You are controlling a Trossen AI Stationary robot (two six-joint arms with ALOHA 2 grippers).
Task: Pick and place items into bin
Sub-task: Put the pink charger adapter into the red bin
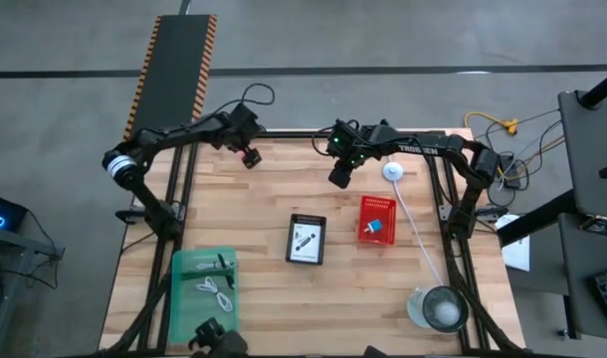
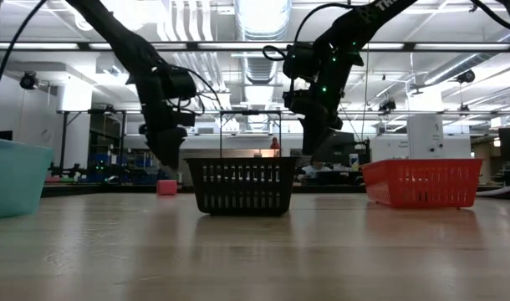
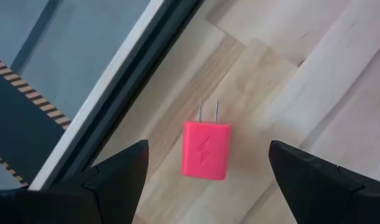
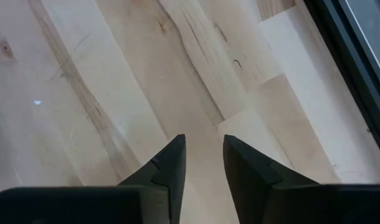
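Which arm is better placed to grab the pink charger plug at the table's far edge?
Left. The left gripper hangs open right above the pink plug, fingers either side. The right gripper faces bare wood, nearly closed, with nothing beneath it.

White disc [image 1: 393,172] on white cord near table's far edge, cord trailing toward round clear lidded container [image 1: 439,309] at near right corner. Light wooden plank table [image 1: 274,199]. Grey floor around.
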